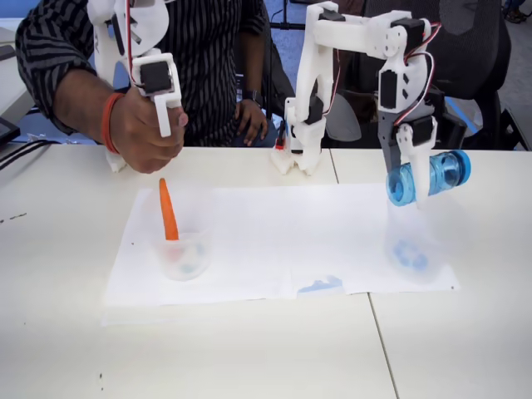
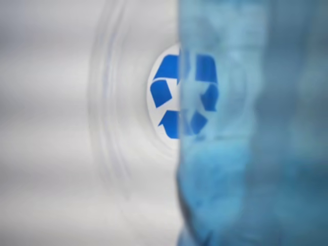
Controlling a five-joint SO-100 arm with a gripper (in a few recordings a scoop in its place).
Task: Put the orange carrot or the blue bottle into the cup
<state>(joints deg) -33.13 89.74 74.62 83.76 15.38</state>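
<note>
Nearest you in the fixed view, a white paper sheet [image 1: 274, 241] lies on the table [image 1: 249, 357]. On its left, a second clear cup [image 1: 182, 253] holds the orange carrot [image 1: 168, 212], standing upright. On its right stands the cup [image 1: 411, 245], empty, its blue mark showing in the wrist view too. Just above it, your gripper [image 1: 418, 179] clamps the blue bottle [image 1: 428, 177] sideways, fingers closed around its body. Behind the table sits a person [image 1: 199, 66].

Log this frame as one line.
gripper: shut on blue bottle, held sideways | above cup | orange carrot: standing in other cup
</note>
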